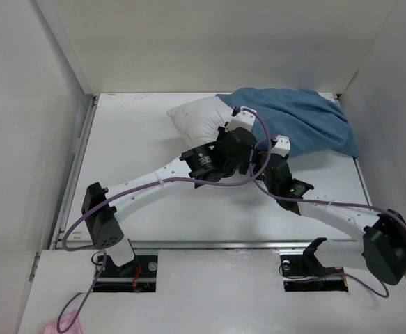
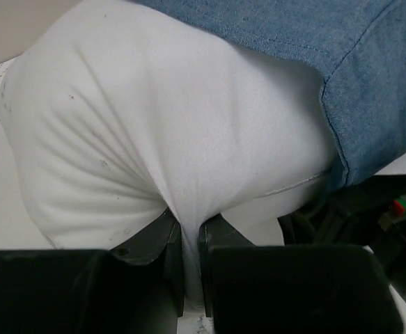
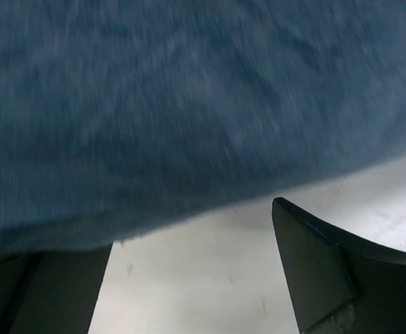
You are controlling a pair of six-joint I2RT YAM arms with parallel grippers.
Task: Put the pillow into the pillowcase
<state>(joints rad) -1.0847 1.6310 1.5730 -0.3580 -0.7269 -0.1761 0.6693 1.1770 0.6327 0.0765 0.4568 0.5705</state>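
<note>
Left jaws are clenching a fold of the pillow (image 2: 154, 125). The white fabric is being drawn down into a tight pleat between the two dark fingers (image 2: 154, 243), and creases are fanning upward from the pinch. The jaws are standing nearly closed, with only that thin ridge of cloth between them.

Right jaws are standing released, fingers (image 3: 342, 271) spread wide and bare table (image 3: 209, 278) showing between them. The pillowcase (image 3: 189, 104) is filling the upper part of that wrist view, its lower edge hanging just ahead of the tips. The picture is blurring there, so I cannot tell whether either tip is touching the cloth. Nothing is lying between the jaws.

Outward from the left jaws, the pillow is bulging plump above the grip. The blue pillowcase (image 2: 314, 42) is draping over its top and right side, a hemmed edge running down the right shoulder. The left part of the pillow is showing uncovered.

From overhead, the pillow (image 1: 199, 117) is lying at the far side of the table (image 1: 154, 202), near the middle, its left end sticking out bare. The pillowcase (image 1: 300, 122) is covering its right end and spreading on toward the far right corner.

My left arm (image 1: 154, 181) is reaching diagonally from the near left up to the pillow's near edge. My right arm (image 1: 335, 212) is coming in from the near right, its wrist just beside the left one, at the near edge of the blue cloth.
</note>
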